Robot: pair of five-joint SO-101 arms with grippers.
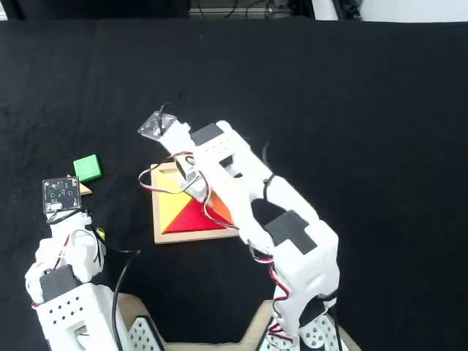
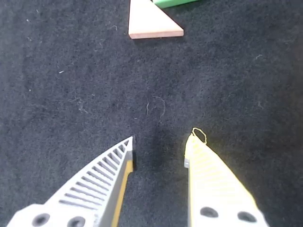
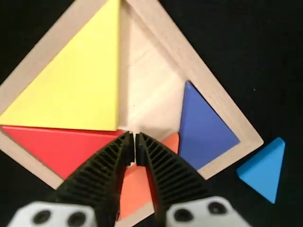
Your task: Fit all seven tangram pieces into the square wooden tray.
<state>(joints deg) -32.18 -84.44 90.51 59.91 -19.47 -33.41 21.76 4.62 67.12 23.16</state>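
The orange piece is seemingly being pressed into the mid-tabletop tray by the closed right gripper, while the open left gripper is being held near the pale triangle, likely next.

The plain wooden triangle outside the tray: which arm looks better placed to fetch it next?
Probably left. The left end effector, open, sits just short of the plain wooden triangle; the right end effector is shut over the square wooden tray, farther away.

My left arm sits folded low, its jaws parted and pointing down; my right arm stretches forward, jaws pressed together.
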